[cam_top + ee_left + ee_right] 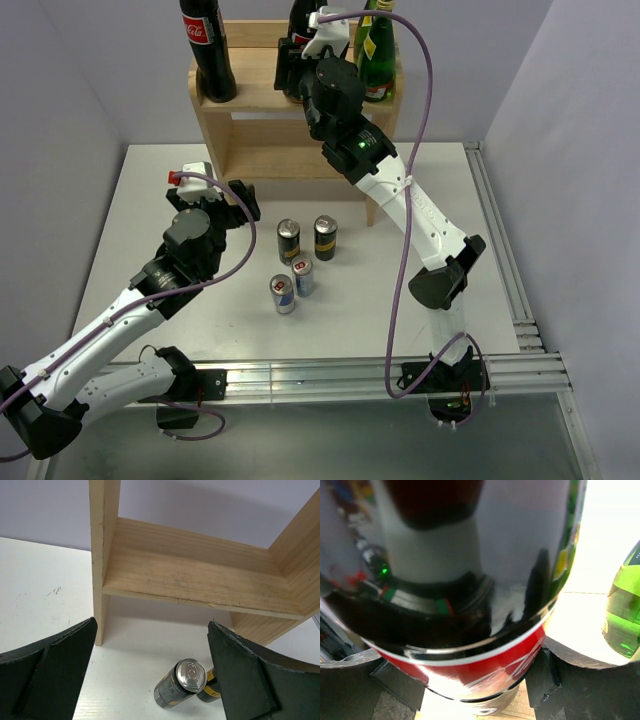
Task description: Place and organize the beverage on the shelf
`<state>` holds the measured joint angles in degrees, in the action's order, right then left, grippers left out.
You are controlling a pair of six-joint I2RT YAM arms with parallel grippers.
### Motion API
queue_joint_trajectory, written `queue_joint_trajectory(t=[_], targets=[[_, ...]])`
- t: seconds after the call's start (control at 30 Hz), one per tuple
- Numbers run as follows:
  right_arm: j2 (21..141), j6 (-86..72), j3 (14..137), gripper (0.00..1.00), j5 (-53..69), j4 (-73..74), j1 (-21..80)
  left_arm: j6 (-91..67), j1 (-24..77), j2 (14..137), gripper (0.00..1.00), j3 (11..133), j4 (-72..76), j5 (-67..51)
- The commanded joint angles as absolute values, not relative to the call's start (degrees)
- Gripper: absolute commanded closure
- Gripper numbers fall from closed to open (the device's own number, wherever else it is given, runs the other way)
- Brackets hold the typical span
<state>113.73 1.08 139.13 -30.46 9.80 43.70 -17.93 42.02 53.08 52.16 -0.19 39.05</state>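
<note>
Standing a cola bottle [470, 605] on the top tier of the shelf [250, 95], near its middle, with the right gripper [465, 685] clamped on the bottle's lower body and pads [547, 672] pressed to either side. Gripped low, probably to keep so tall a bottle upright while it settles inside the raised rim. Cannot tell whether the base is fully down.

Flanked on that tier by a second cola bottle [208, 50] at the shelf's left end and green bottles [378, 55] at its right end, so apparently filling the gap between them.

Waiting on the table [140, 200] in front of the shelf, apart from it: four cans [289, 241], upright in a loose cluster.

Hovering off the shelf's left front corner: the left gripper [150, 680], jaws spread wide and empty, facing the bare middle tier, likely readied for a can.

Shown only by the right wrist view: the grip on the red label. By the left wrist view and from overhead: the vacant middle tier. Only from overhead: the whole row of bottles.
</note>
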Motion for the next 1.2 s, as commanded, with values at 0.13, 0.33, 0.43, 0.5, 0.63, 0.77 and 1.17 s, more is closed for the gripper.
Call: queue_joint_trajectory(t=[0.13, 0.33, 0.43, 0.5, 0.63, 0.77, 1.17], targets=[[110.83, 0.09, 139.57, 0.31, -30.15, 1.84, 43.33, -18.98, 41.57, 52.47, 0.01, 51.86, 2.37, 38.06], [111.01, 0.09, 139.48, 0.23, -30.15, 1.93, 43.33, -18.98, 41.40, 52.56, 0.01, 51.85, 2.37, 37.97], [111.09, 0.09, 139.48, 0.21, -30.23, 1.93, 43.33, -19.07, 41.40, 52.47, 0.01, 51.77, 2.55, 37.79], [111.01, 0.09, 139.40, 0.21, -30.41, 1.93, 43.33, -19.07, 41.31, 52.56, 0.01, 51.77, 2.55, 37.71], [111.09, 0.18, 139.13, 0.25, -30.50, 1.76, 43.33, -19.16, 41.22, 52.47, 0.01, 51.51, 2.64, 37.62], [111.36, 0.26, 139.13, 0.28, -30.67, 1.41, 43.33, -19.16, 41.05, 52.56, 0.01, 51.59, 2.64, 37.53], [113.11, 1.14, 140.27, 0.28, -30.85, 0.18, 43.07, -19.25, 40.61, 53.17, 0.01, 51.33, 2.99, 36.92]])
